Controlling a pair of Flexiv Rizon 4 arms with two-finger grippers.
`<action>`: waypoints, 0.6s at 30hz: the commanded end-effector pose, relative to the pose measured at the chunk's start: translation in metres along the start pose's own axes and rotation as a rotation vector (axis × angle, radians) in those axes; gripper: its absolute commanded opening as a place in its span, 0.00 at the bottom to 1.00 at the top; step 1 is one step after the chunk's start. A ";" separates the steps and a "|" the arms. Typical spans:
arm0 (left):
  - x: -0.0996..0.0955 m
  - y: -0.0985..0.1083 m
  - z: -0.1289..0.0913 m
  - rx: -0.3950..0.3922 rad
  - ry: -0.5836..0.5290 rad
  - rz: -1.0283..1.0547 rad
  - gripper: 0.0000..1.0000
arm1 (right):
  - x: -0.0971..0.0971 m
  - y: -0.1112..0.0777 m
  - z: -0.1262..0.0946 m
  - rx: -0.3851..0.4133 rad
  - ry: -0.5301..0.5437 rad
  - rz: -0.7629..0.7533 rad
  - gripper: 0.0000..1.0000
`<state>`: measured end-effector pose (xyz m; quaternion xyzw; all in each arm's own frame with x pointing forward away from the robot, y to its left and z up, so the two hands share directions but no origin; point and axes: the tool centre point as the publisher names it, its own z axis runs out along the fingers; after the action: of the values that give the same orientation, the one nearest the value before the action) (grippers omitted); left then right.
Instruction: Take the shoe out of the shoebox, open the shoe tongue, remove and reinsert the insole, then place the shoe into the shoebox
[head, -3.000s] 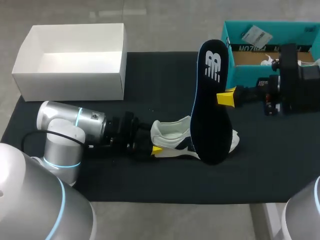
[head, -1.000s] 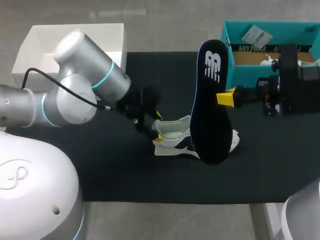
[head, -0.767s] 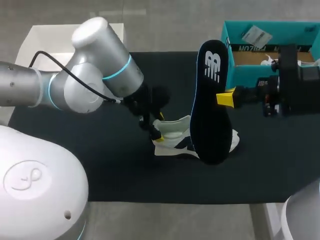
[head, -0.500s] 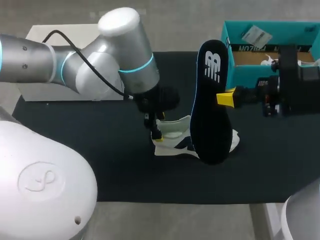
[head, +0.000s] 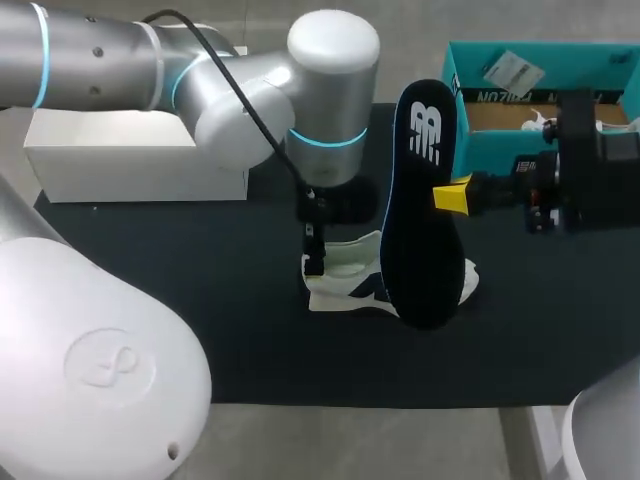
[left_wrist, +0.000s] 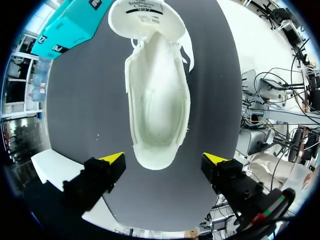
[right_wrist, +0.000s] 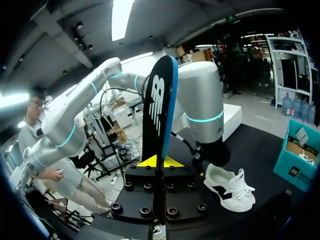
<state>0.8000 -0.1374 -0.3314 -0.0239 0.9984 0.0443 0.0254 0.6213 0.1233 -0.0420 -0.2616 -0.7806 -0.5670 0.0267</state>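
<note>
Shoe (left_wrist: 157, 100) lies on open counter (head: 200, 330), left fingers (left_wrist: 111, 160) spread over its heel, right fingers (head: 452, 196) pinching the insole (head: 420, 200) upright.

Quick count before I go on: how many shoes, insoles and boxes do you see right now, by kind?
Shoes: 2, the white lace-up sneaker on the table and another in the teal box
Insoles: 1, the black insole with blue edge
Boxes: 2 on the table, the white cardboard box and the teal cardboard shoebox
Total: 5

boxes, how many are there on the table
2: a white box at the far left in the head view, partly covered from above, and a teal box at the far right. No other box is on the table.
</note>
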 end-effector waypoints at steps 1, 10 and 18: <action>0.002 -0.003 -0.003 -0.031 -0.006 0.003 1.00 | 0.008 -0.001 0.003 -0.005 -0.013 0.000 0.00; 0.001 -0.003 -0.001 0.001 -0.010 0.003 1.00 | 0.008 -0.001 0.003 -0.005 -0.013 0.000 0.00; -0.002 -0.002 -0.004 0.034 0.001 -0.021 1.00 | 0.008 -0.001 0.003 -0.005 -0.013 0.000 0.00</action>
<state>0.8017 -0.1440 -0.3288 -0.0351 0.9985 0.0311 0.0265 0.6210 0.1234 -0.0421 -0.2614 -0.7804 -0.5674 0.0266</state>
